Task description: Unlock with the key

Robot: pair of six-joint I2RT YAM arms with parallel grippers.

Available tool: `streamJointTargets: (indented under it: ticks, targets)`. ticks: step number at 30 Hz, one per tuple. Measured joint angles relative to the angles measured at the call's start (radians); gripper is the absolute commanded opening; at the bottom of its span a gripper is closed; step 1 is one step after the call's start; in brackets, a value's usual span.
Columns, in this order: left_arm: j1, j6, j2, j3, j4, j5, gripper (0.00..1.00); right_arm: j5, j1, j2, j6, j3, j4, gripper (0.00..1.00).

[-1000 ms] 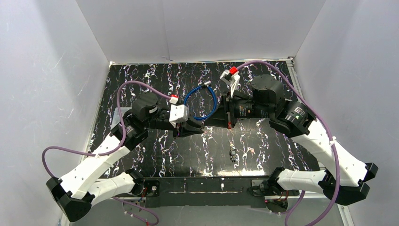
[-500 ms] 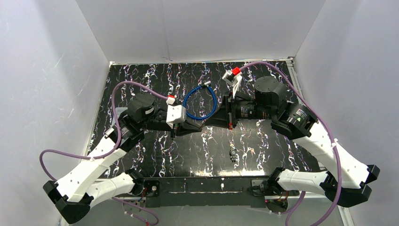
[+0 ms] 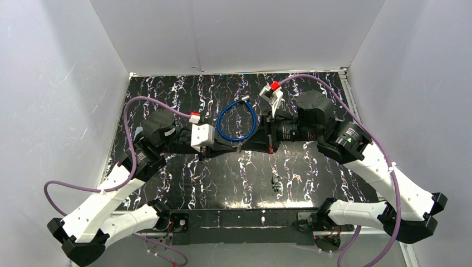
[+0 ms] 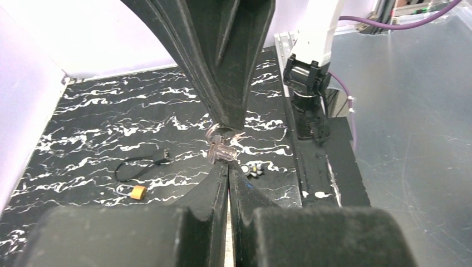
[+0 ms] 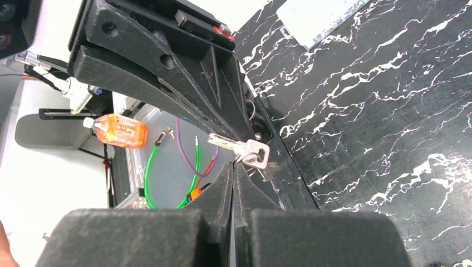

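Note:
A silver key (image 5: 239,146) hangs in mid-air above the table's middle, between my two grippers, which meet tip to tip. My right gripper (image 5: 235,166) is shut on the ring at the key's head. My left gripper (image 4: 228,165) is shut, and the key (image 4: 220,151) sits right at its tips. In the top view the left gripper (image 3: 236,146) and right gripper (image 3: 244,146) nearly touch. A small yellow padlock (image 4: 137,192) lies on the marbled table. A blue cable loop (image 3: 236,119) with a metal end lies just behind the grippers.
A small dark bunch of metal bits (image 3: 275,181) lies near the front of the table. A thin black cord (image 4: 139,164) lies by the padlock. White walls (image 3: 55,111) close in the table on three sides. An orange bottle (image 5: 114,130) and a green cable (image 5: 147,167) lie off the table.
My left gripper has closed its jaws at the key. The left arm's elbow and wrist have drawn a little to the left, while the meeting point of the two grippers has stayed put.

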Motion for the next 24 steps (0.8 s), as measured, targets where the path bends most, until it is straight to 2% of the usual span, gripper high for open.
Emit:
streamJointTargets:
  ticks: [8, 24]
  targets:
    - [-0.001, 0.064, -0.002, 0.002, -0.01, -0.039, 0.0, -0.007, 0.0, 0.004, 0.004, -0.006, 0.002, 0.01]
    - [-0.001, 0.102, -0.004, -0.007, -0.055, -0.039, 0.15, -0.02, 0.0, 0.003, 0.007, -0.007, 0.002, 0.01]
